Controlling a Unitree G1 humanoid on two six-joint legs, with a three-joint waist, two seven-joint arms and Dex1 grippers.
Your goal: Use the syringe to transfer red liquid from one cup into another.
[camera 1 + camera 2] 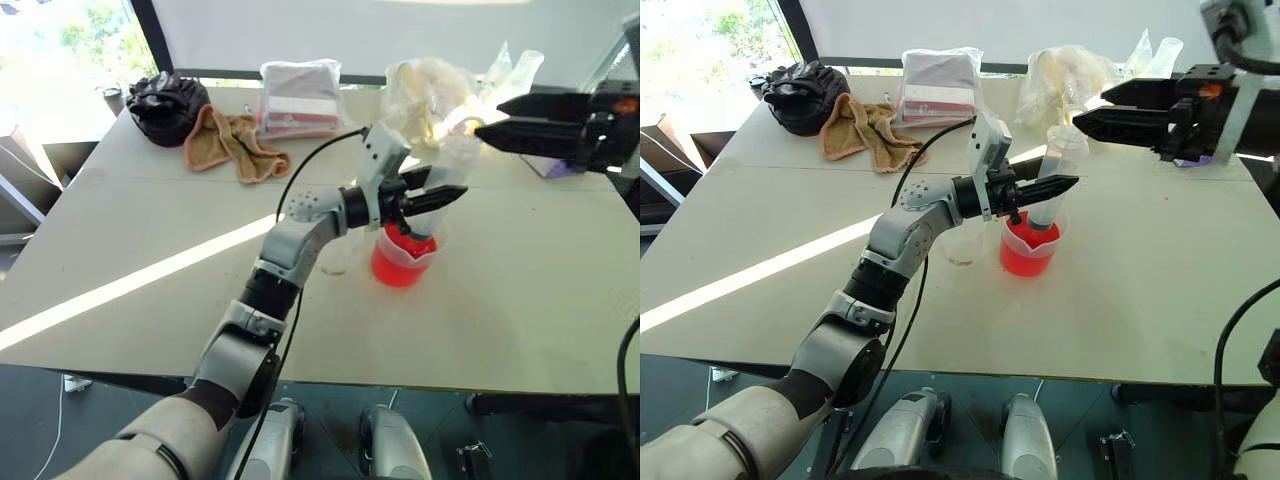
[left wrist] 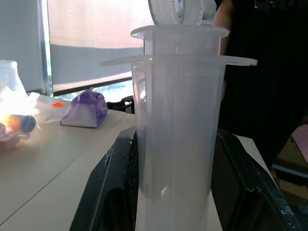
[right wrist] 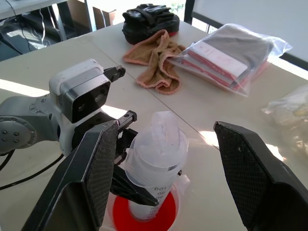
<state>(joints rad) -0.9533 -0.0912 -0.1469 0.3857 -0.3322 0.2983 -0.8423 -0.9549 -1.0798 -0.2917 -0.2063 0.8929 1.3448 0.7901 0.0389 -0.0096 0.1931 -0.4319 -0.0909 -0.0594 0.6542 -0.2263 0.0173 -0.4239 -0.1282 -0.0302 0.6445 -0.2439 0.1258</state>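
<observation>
1. Long clear plastic syringe (image 1: 1055, 180) with a white plunger, upright, lower end dipped in the bright red translucent liquid (image 1: 1025, 257) inside the larger clear spouted plastic beaker (image 1: 1031, 245) on the pale bench (image 1: 1160, 300).
2. Plunger pushed down close to the barrel flange in the left wrist view; no red visible in the barrel, so drawing up apparently not yet begun.
3. Left hand (image 1: 1050, 187) clamped around the syringe barrel, black fingers (image 2: 108, 192) pressed on both sides.
4. Right hand (image 1: 1090, 118) hovering above the plunger top, wide fingers (image 3: 98, 173) spread apart, holding nothing.
5. Smaller clear thin-walled plastic cup (image 1: 965, 248) just beside the beaker on its left, apparently empty.
6. Done so far, by the look of it: syringe gripped and lowered into the source liquid.
7. Left to do: pull the plunger up to fill, lift clear of the beaker, shift over the small cup, press out.
8. Further back: crumpled tan towel (image 1: 865, 130), black bag (image 1: 800, 95), bagged items (image 1: 940, 85).
</observation>
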